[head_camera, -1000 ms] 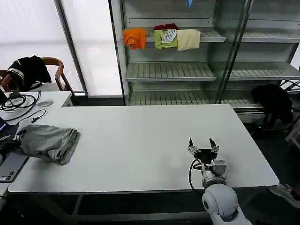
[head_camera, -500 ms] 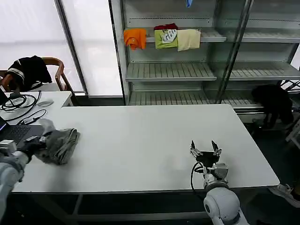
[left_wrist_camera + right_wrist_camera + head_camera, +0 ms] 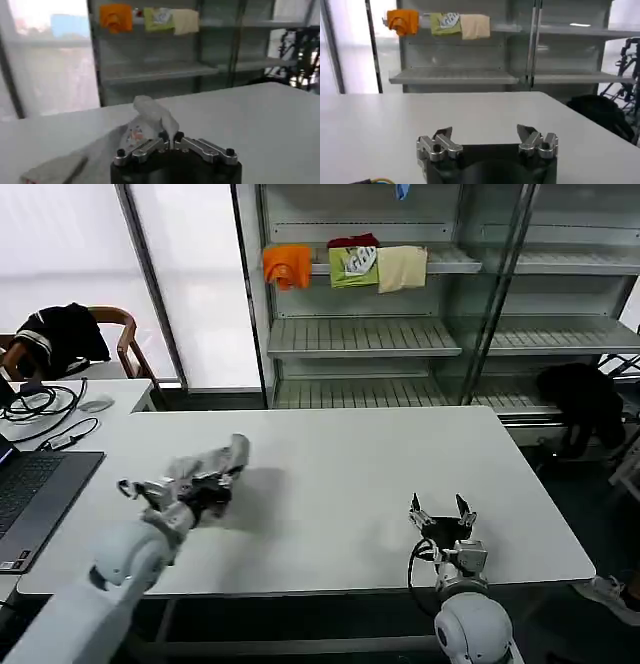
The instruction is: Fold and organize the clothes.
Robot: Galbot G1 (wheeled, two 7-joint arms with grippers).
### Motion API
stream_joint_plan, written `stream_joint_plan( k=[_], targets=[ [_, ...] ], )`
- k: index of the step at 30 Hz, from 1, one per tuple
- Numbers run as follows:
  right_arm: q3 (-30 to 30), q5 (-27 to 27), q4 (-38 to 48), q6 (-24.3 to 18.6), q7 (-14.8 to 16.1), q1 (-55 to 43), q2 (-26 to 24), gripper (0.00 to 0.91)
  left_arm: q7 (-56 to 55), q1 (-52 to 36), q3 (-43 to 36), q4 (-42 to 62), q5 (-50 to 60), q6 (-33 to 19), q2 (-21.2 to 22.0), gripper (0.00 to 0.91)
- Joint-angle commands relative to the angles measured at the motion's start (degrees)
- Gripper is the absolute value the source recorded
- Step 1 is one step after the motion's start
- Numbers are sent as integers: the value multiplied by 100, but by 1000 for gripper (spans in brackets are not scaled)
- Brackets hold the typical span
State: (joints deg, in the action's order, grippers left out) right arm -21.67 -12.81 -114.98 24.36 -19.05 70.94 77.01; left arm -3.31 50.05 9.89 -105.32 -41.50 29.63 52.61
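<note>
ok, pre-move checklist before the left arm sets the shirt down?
1. Left gripper shut on the grey shirt: ok.
2. Shirt lifted above the table: cannot tell, it may trail on the surface.
3. Table area ahead of the shirt bare: ok.
4. Right gripper open, idle near the table's near edge, apart from the shirt: ok.
5. Laptop at the robot's left, away from the shirt: ok.

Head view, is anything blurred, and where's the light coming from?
Head view: the left gripper and its grey shirt are motion-smeared, while the right gripper looks crisp; bright light comes from the windows. Left wrist view: the shirt looks soft.
</note>
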Motion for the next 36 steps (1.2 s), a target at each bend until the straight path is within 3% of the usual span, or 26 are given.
stream_joint_plan(
  k=[1, 2, 4, 5, 18, 24, 28, 34, 36],
  targets=[
    [-23, 90, 84, 11, 10, 22, 73, 907, -293, -863, -1706, 731, 382, 69, 979, 10],
    [-22, 85, 123, 5, 14, 9, 70, 907, -301, -856, -1698, 754, 376, 70, 1014, 20],
    [-4, 78, 206, -5, 36, -35, 53, 907, -321, -850, -1670, 770, 364, 97, 1073, 554],
    [6, 75, 222, -5, 44, -50, 51, 907, -322, -851, -1663, 771, 353, 113, 1094, 907],
    [198, -139, 504, 22, 46, -293, 160, 907, -848, -900, -1251, 358, -427, -132, 1533, 907],
    [441, -1236, 551, 53, 15, -572, 259, 907, -1032, -698, -680, 162, -140, -100, 1163, 907],
    [626, -2651, 655, 253, -237, -940, 382, 907, -1143, -520, -272, -41, 313, -62, 900, 907],
    [955, -3762, 852, 395, -589, -1515, 616, 907, -1319, -148, 227, -300, 347, 26, 568, 907],
    [1065, -3858, 943, 401, -707, -1688, 731, 907, -1340, -36, 386, -330, 358, 20, 515, 907]
  ],
)
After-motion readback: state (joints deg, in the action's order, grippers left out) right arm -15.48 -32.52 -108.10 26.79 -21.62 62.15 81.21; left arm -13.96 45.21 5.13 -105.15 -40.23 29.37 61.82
